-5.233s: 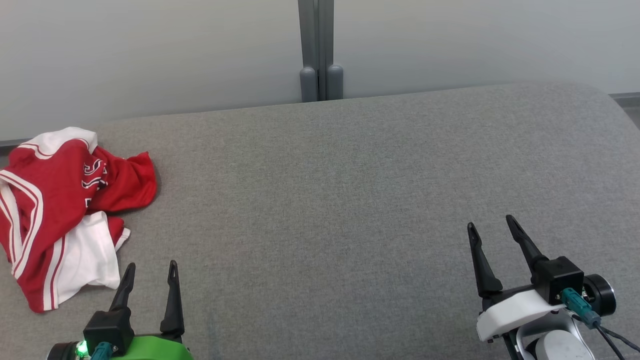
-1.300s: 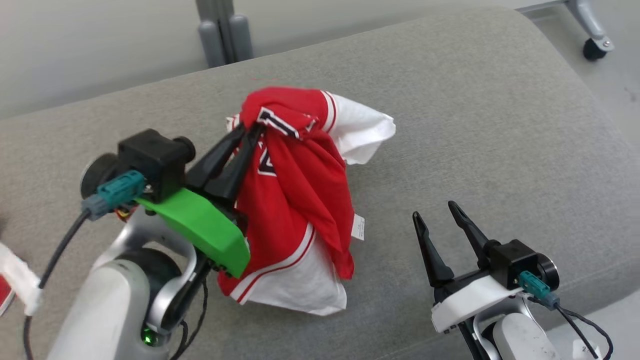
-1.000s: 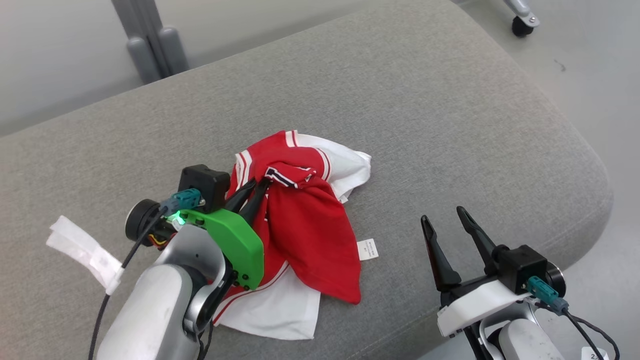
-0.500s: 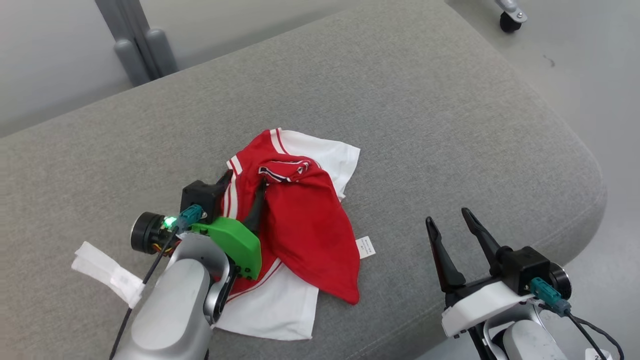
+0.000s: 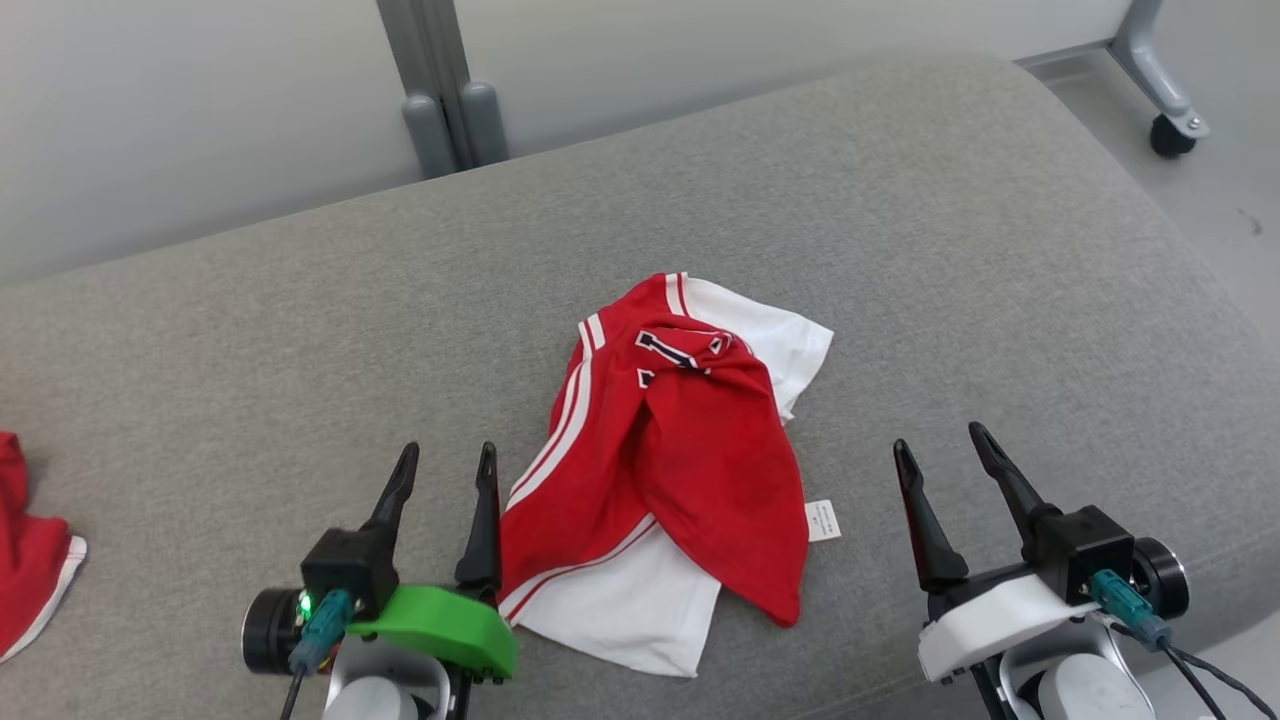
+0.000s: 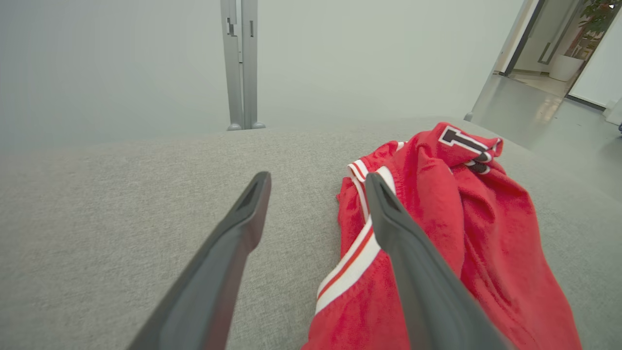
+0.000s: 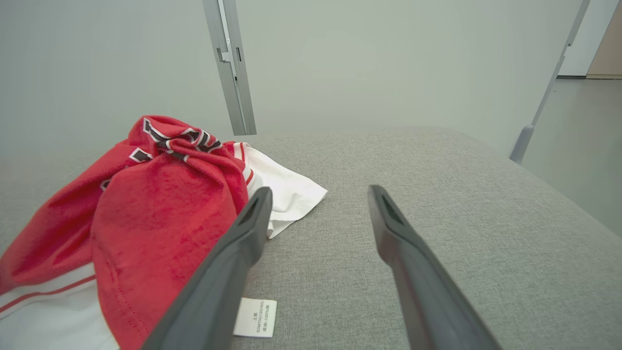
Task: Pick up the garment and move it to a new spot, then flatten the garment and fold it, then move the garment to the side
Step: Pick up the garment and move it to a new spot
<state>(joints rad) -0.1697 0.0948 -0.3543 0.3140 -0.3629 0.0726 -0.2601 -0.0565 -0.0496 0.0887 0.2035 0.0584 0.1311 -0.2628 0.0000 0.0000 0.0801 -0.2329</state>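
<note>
The red and white sports garment with dark lettering lies in a loose heap on the grey fabric-covered surface, between the two tools and slightly ahead of them. The left tool stands open and empty, with bare grey fabric between its two dark fingers. The garment's striped edge sits just beside its right finger, and in the left wrist view that finger overlaps the red cloth without gripping it. The right tool is also open and holds nothing. The garment is off to its left, near but apart, and a small white care label pokes out from under the red fold on the side towards that tool.

Since neither tool holds the garment and it rests near the middle of the surface, the pick-and-move step looks done. None of the flattening has been done. The red layer is bunched and draped over a white panel, the lettered band is crumpled at the end far from the tools, and no clear outline of the garment can be made out. Spreading it flat, folding it and shifting it aside all appear to remain. Another piece of red and white cloth lies well out to the left of the left tool.
</note>
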